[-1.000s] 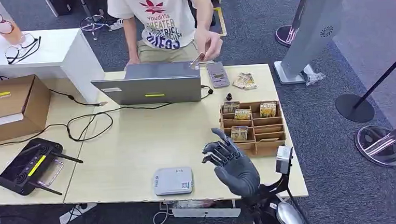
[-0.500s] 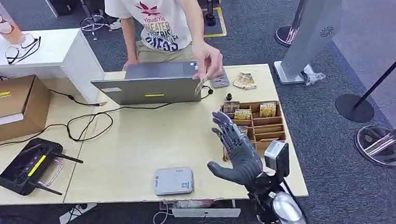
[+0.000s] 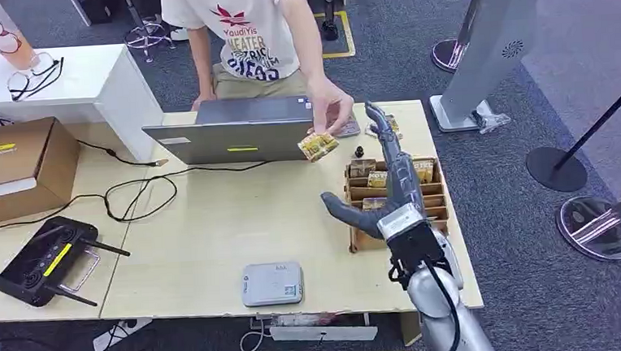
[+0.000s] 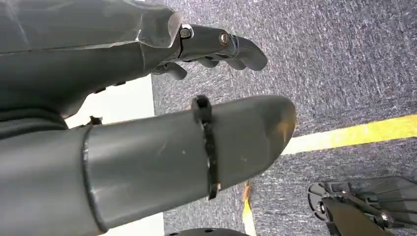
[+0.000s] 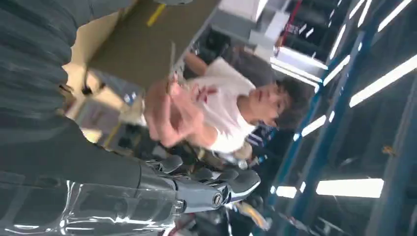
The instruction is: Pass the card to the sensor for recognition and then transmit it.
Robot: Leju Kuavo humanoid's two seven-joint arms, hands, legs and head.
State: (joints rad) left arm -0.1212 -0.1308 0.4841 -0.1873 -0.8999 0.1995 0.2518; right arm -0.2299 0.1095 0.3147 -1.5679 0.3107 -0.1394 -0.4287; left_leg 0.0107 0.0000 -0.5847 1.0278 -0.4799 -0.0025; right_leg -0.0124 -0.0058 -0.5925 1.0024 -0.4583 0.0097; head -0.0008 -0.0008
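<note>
The right hand [image 3: 385, 183] has risen from low over the table [image 3: 213, 230] with fingers spread and holding nothing, toward the card [image 3: 318, 146] now held out in the person's hand [image 3: 332, 113], so handover looks imminent.

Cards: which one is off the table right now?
The gold card held out by the person's hand toward the open right robot hand; the others sit in the wooden organizer and in a small loose pile on the table beyond it.

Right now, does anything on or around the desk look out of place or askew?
Nothing looks spilled or damaged. A few loose cards lie in an untidy heap beyond the wooden organizer, outside its compartments. A person's hand holds a card toward the robot's open right hand.
</note>
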